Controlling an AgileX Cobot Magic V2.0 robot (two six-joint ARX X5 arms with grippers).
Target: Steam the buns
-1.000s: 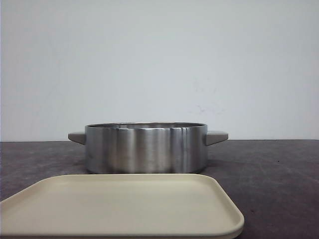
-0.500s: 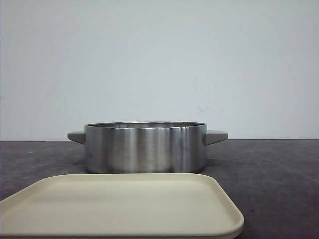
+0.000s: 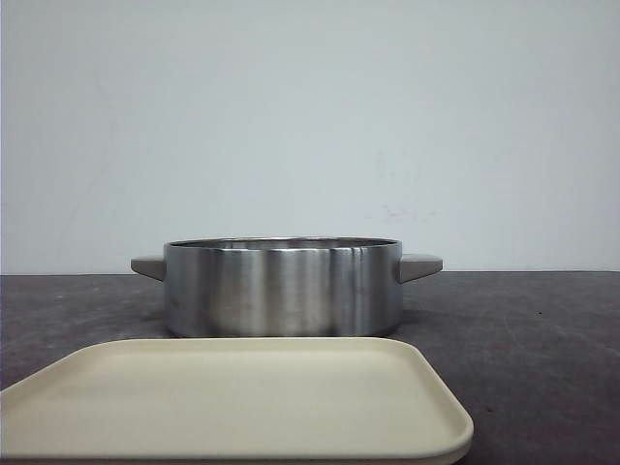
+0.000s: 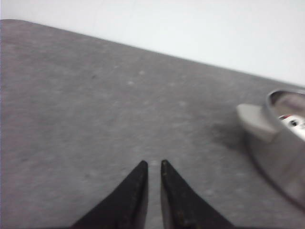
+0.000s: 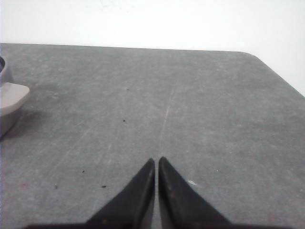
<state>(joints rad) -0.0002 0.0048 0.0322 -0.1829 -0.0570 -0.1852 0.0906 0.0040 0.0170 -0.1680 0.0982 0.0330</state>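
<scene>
Only your left gripper has moved since a second ago: your left gripper [image 4: 153, 164] and right gripper [image 5: 156, 161] hover nearly closed and empty, the left nearer the pot [image 3: 283, 287], where one bun [image 4: 294, 123] shows.

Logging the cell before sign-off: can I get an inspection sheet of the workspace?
Surface: dark grey table, a few specks.
Job's things: steel pot behind the cream tray; tray bare; a bun partly visible inside the pot.
Clutter: nothing seen.
Grippers: left gripper and right gripper both shut, empty, over bare table.
Cables: nothing seen.
Surroundings: plain white wall.
</scene>
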